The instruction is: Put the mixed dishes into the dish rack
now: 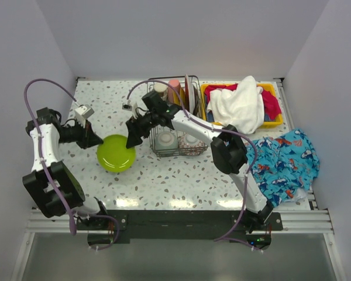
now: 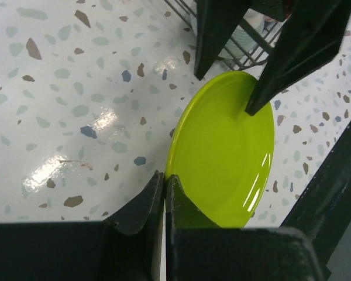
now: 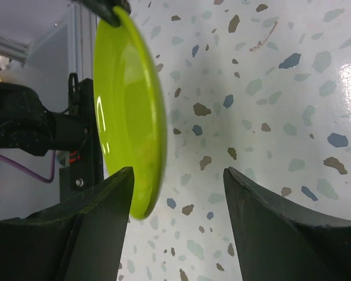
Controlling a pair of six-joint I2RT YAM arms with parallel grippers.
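Top view: my left gripper is clamped on the left rim of the lime-green plate, which sits over the table just left of the dish rack. My right gripper is at the plate's far-right rim. The rack already holds cups and upright plates. The yellow bin and fish-print cloth are off to the right and not involved.

Left wrist: left gripper is pinched narrow on the plate rim. The right arm's two fingers straddle the opposite rim without touching it.

Right wrist: right gripper is spread wide. The plate is edge-on, its rim just inside one finger. The plate is held clear of the table.

This looks like a handover, left to right. Next I should centre the rim between the right fingers, close them, then release the left. After that, stand the plate on edge in a free rack slot.
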